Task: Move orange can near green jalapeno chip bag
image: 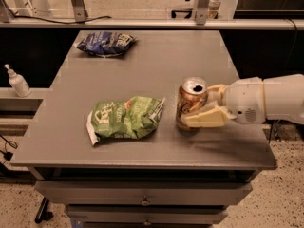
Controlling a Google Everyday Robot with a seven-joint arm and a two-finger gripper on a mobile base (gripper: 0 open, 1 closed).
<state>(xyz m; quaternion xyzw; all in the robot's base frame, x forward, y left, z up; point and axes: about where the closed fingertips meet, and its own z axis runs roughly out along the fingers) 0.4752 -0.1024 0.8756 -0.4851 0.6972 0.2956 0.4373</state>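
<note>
Two fingers point(210, 119) clasp the orange can point(190, 100) beside the green chip bag point(126, 118).

My gripper point(197, 107), at the right side of the desk point(142, 65), clasps the can point(190, 96); its near finger point(209, 118) hides the can's lower right. My arm point(280, 99) is cut off at the right edge. The can's script is unreadable.

Your white arm point(270, 99) reaches in level from the right, its gripper point(194, 109) clamped sideways around the orange can point(190, 99).

Dim, warm; gripper point(195, 109) clasping orange can point(190, 99) casts soft table point(142, 65) shadow
</note>
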